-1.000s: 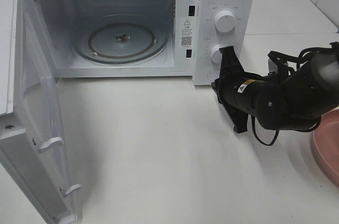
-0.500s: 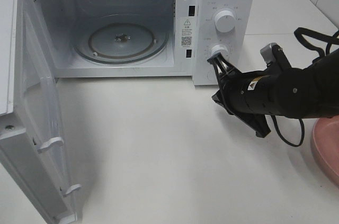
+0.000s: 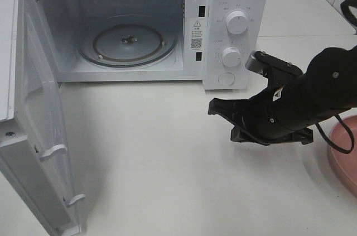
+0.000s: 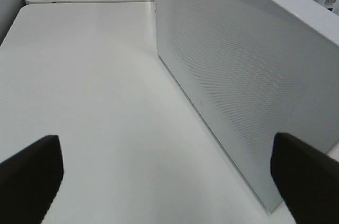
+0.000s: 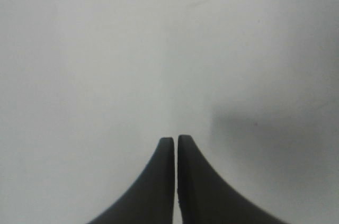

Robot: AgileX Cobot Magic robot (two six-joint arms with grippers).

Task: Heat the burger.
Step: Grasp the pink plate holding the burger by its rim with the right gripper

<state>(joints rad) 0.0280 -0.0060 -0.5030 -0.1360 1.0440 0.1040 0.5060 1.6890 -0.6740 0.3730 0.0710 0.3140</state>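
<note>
Drawn back from the lower knob [image 3: 231, 56] of the microwave [image 3: 234, 1] since the earlier frames, and lower now: right claw [image 3: 213, 107] over the desk [image 3: 156, 163] before the microwave's right front corner, tips together, gripping nothing. Door [image 3: 33, 135] swung wide toward the desk's left edge; pink plate [image 3: 346, 158] at the right edge.

From the left wrist: left claw [image 4: 169, 176] spread wide, empty, beside a white meshed panel [image 4: 238, 86].

From the right wrist: tips pressed together over white desk.

No telling where the burger is.
</note>
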